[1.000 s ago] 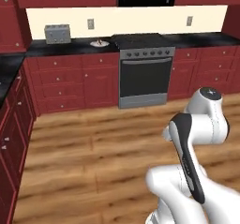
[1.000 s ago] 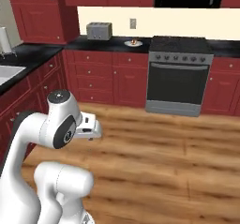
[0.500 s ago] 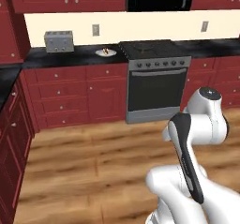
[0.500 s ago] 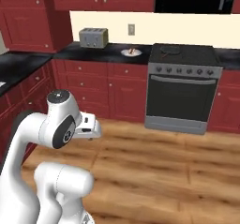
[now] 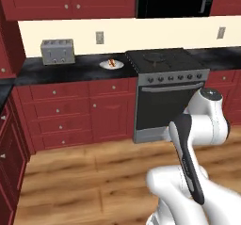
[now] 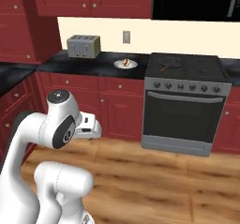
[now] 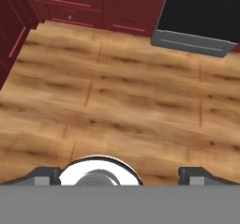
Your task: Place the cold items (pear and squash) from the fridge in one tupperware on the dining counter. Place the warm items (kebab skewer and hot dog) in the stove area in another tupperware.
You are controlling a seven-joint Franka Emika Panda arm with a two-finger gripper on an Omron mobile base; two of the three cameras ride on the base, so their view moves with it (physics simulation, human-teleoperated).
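The wooden floor [image 7: 117, 101] spreads out below the gripper [image 7: 119, 176], which hangs over it with its two finger tips [image 7: 42, 175] spread wide apart and nothing between them. Ahead of the gripper stand red cabinets [image 5: 80, 116] and the grey stove [image 5: 169, 94], its dark oven door [image 7: 201, 12] just beyond the floorboards. The black surface [image 5: 61, 68] above the cabinets carries a grey toaster [image 5: 57, 51] and, close beside the stove, a small white plate [image 5: 112, 64] holding what may be the hot dog [image 5: 111, 62], too small to be sure.
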